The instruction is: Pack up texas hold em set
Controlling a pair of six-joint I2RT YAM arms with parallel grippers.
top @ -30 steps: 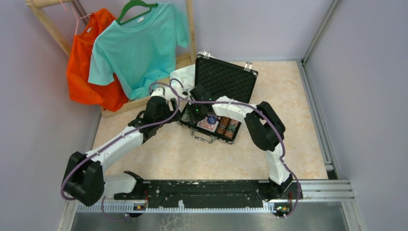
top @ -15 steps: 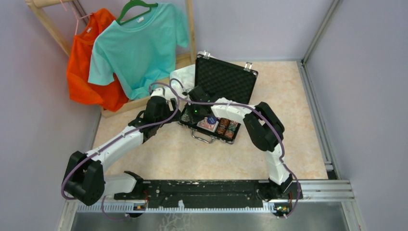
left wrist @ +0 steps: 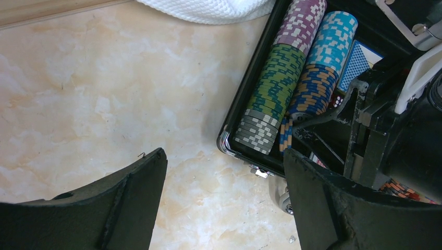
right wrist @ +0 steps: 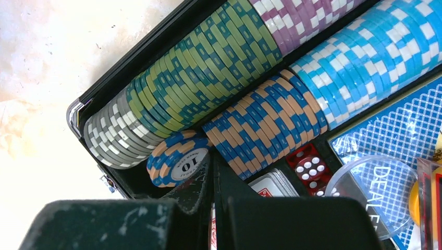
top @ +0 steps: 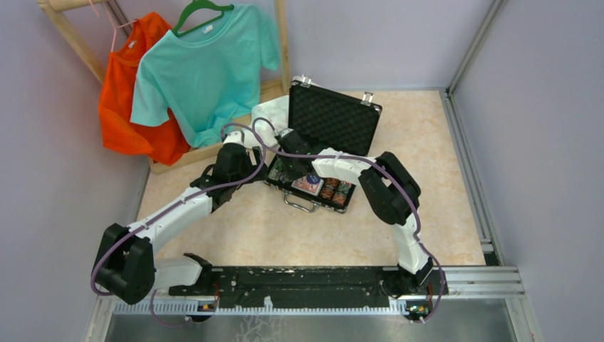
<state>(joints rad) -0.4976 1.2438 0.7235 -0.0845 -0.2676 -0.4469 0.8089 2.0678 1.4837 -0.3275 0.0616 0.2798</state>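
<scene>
The black case lies open, its lid leaning back. Its tray holds rows of grey, green, purple, light-blue and blue-orange chips. Beside them are red dice, a blue deck, a red deck and a clear dealer button. My right gripper is shut, its tips down between a few tilted "10" chips and the blue-orange row. My left gripper hangs open over bare floor by the case's near-left corner, holding nothing.
A white cloth lies against the case's left side. A teal shirt and an orange shirt hang on a wooden rack at the back left. Pale lavender walls enclose the marbled floor.
My right wrist has shifted a little toward the back-left end of the tray. The left arm has stayed where it was, jaws still wide.
</scene>
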